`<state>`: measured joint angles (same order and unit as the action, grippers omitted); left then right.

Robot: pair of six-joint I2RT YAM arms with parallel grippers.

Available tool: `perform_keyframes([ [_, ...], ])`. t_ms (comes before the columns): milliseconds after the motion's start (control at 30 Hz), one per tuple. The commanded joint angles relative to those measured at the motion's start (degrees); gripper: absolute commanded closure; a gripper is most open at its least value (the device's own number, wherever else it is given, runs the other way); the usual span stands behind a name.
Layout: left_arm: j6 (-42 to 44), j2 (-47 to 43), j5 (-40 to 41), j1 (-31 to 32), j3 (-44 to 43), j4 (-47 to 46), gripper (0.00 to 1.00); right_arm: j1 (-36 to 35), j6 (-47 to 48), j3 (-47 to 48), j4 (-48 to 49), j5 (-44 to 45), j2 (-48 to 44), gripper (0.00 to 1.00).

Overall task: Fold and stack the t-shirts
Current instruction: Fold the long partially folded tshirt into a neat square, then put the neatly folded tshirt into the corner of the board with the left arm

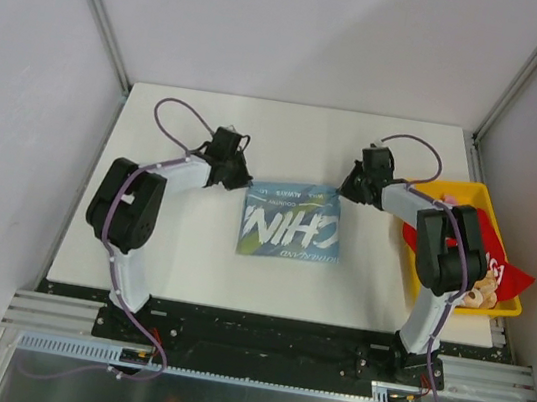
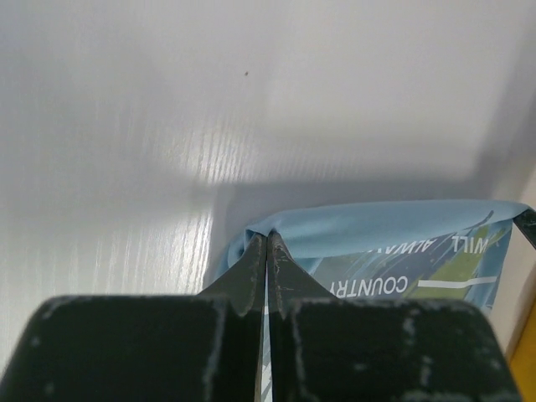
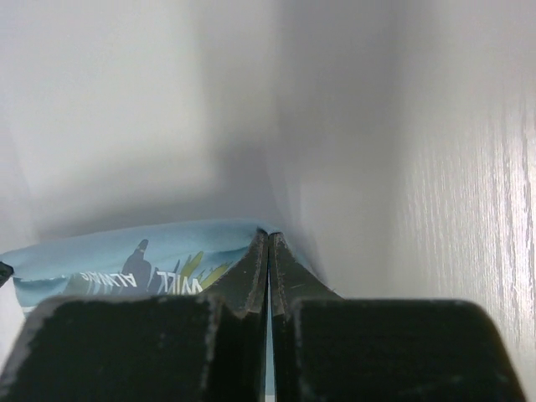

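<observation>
Two t-shirts show from above. One light blue t-shirt (image 1: 291, 222) lies folded into a rough rectangle at the middle of the table (image 1: 179, 258), lettering up. One red t-shirt (image 1: 507, 267) spills over the right side of the single yellow bin (image 1: 457, 189) at the right edge, with something pale beside it that I cannot identify. Two arms reach in. The left gripper (image 1: 244, 183) sits at the blue shirt's far left corner and the right gripper (image 1: 347, 193) at its far right corner.

From the left wrist, the jaws are pressed together with no gap. The blue fold edge rises right at their tips, so they appear to pinch that corner.

From the right wrist, the jaws are likewise closed tight on the far right corner, with blue cloth at and between the tips.

Both holds look shallow, at the very edge of thin cloth. If the arms pull unevenly or too fast, one corner could slip free, and the layers underneath could slide apart and undo the fold. Dragging across the table could also bunch the near edge.
</observation>
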<state>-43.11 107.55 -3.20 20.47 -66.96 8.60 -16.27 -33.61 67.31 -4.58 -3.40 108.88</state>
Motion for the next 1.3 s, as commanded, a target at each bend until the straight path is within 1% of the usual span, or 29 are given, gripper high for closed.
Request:
perform_keyframes([
  [0, 2.5, -1.0, 1.6, -1.4, -3.4, -2.0, 1.00, 0.8, 1.4, 4.2, 2.9, 1.3, -0.5, 1.00],
  [133, 3.0, -1.2, 0.4, -2.5, -4.4, -2.1, 1.00, 0.9, 1.4, 5.5, 2.3, 2.0, -0.8, 0.99],
  [200, 3.3, -0.8, -0.5, -3.1, -5.1, -2.0, 0.99, 1.0, 1.4, 6.6, 1.6, 1.6, -0.4, 0.92],
  [233, 3.5, -0.7, -0.9, -3.4, -5.2, -2.1, 0.95, 1.0, 1.4, 7.3, 1.0, 1.4, -0.1, 0.85],
  [267, 3.9, -0.5, -1.5, -3.8, -5.5, -2.1, 0.88, 1.0, 1.7, 8.0, 0.2, 1.2, -0.1, 0.77],
  [300, 4.6, -0.5, -2.4, -4.3, -5.9, -2.2, 0.79, 1.0, 1.9, 8.5, -0.5, 1.2, -0.3, 0.69],
  [367, 5.9, -1.0, -3.8, -5.3, -6.4, -2.2, 0.53, 1.1, 2.6, 9.4, -2.2, 1.5, -1.3, 0.55],
  [400, 6.4, -1.8, -4.0, -6.0, -6.2, -2.3, 0.43, 1.1, 3.0, 10.0, -3.4, 1.4, -1.9, 0.50],
  [433, 6.7, -3.0, -4.1, -6.5, -6.0, -2.2, 0.37, 1.2, 3.3, 10.8, -4.9, 1.3, -2.5, 0.48],
  [467, 7.0, -4.2, -4.3, -6.9, -5.7, -2.2, 0.33, 1.1, 3.6, 11.6, -6.5, 1.1, -3.2, 0.49],
  [500, 7.3, -5.7, -4.7, -7.1, -5.4, -2.1, 0.32, 0.9, 3.9, 12.1, -7.9, 0.9, -4.0, 0.51],
  [567, 6.7, -8.4, -7.1, -6.9, -4.2, -1.9, 0.37, 0.3, 3.5, 12.5, -11.2, 0.0, -5.7, 0.61],
  [633, 5.6, -10.9, -9.8, -5.4, -1.9, -1.8, 0.47, -1.3, 3.4, 12.6, -14.6, -0.7, -6.8, 0.72],
  [700, 4.8, -12.6, -12.1, -2.8, 1.4, -1.8, 0.60, -3.7, 3.5, 12.4, -17.5, -0.7, -7.4, 0.80],
  [800, 3.1, -13.2, -13.7, 0.9, 5.1, -1.8, 0.82, -6.2, 2.2, 10.7, -19.2, -1.9, -7.6, 0.88],
  [867, 2.3, -12.0, -14.1, 1.9, 6.2, -1.8, 0.92, -6.9, 1.1, 8.6, -18.6, -2.8, -7.4, 0.91],
  [900, 2.0, -11.3, -14.0, 2.1, 6.3, -1.8, 0.95, -7.0, 0.6, 7.7, -18.0, -3.1, -7.1, 0.92],
  [967, 2.4, -9.1, -13.6, 1.8, 5.1, -1.7, 0.99, -7.0, 0.4, 6.8, -17.4, -3.5, -5.9, 0.93],
  [1033, 3.4, -6.3, -13.4, 1.0, 2.8, -1.8, 1.00, -7.0, 0.7, 6.6, -16.4, -3.8, -4.4, 0.93],
  [1167, 6.0, 0.3, -13.4, -2.7, -3.9, -1.8, 1.00, -5.4, 1.1, 6.6, -12.9, -5.6, -0.3, 0.90],
  [1267, 6.5, 5.8, -14.7, -5.0, -8.5, -1.7, 1.00, -3.3, 0.9, 6.6, -11.4, -7.5, 3.5, 0.85],
])
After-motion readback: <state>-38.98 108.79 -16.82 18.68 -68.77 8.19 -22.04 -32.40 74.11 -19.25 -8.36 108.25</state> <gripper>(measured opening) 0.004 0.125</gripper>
